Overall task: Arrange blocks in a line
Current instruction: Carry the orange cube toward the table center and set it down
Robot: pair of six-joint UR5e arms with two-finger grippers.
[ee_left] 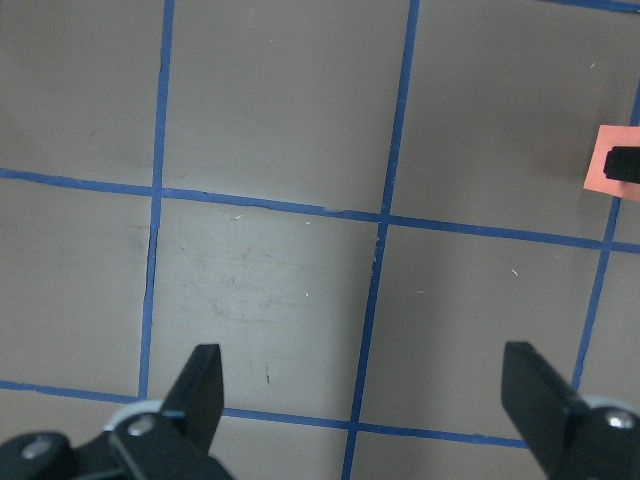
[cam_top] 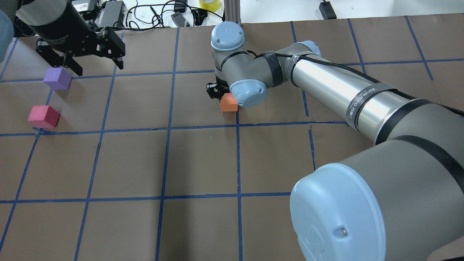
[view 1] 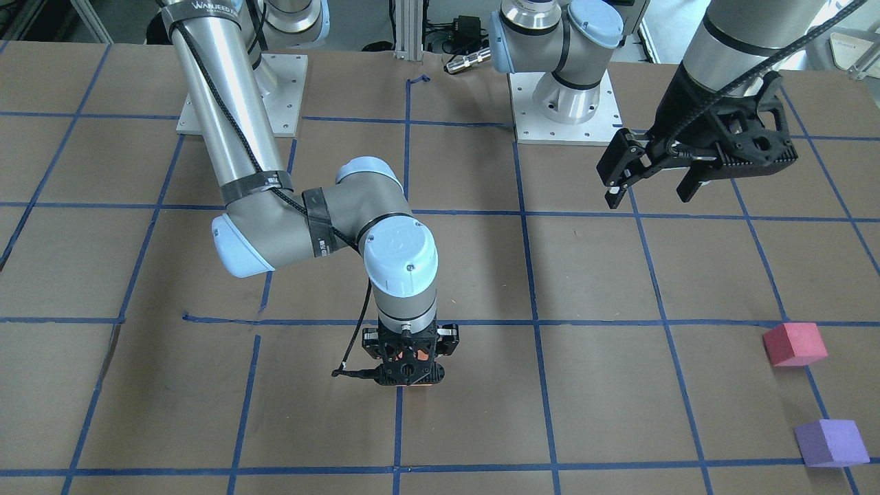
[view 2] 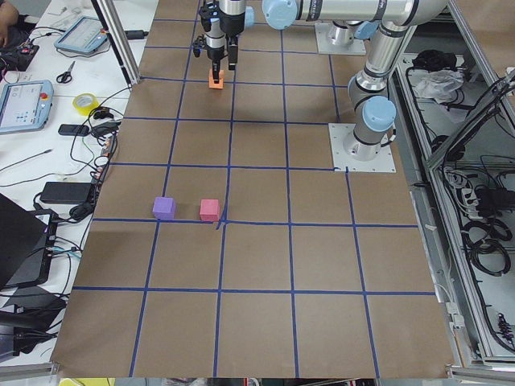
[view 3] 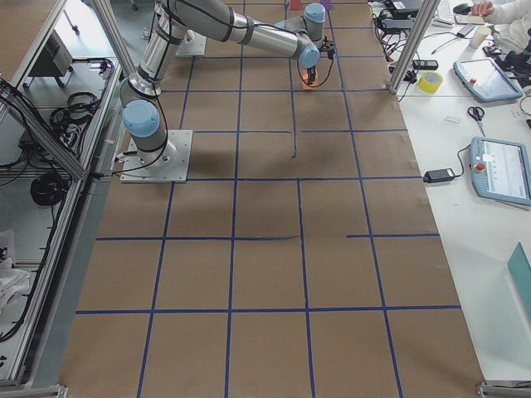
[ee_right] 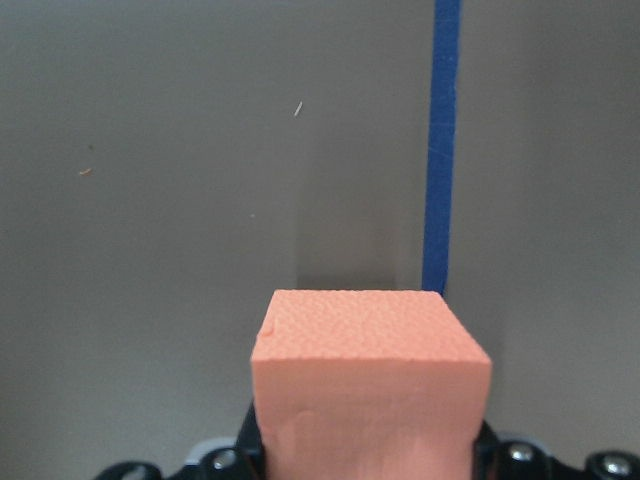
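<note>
My right gripper [view 1: 411, 375] points straight down near the table's middle, shut on the orange block [cam_top: 228, 104]. The block shows at the bottom middle of the right wrist view [ee_right: 370, 380], next to a blue tape line. I cannot tell whether it touches the table. The pinkish-red block [cam_top: 44, 116] and the purple block [cam_top: 57, 78] sit side by side on my far left, a small gap between them. They also show in the front view: the pinkish-red block [view 1: 794, 344] and the purple block [view 1: 830, 442]. My left gripper [cam_top: 96, 67] hangs open and empty above the table, nearer the arm bases than the purple block.
The brown table carries a blue tape grid [cam_top: 166, 127]. The two arm bases [view 1: 564, 103] stand at the robot's side of the table. Cables and a tape roll [cam_top: 209, 4] lie past the far edge. A side desk holds tablets [view 2: 24, 104].
</note>
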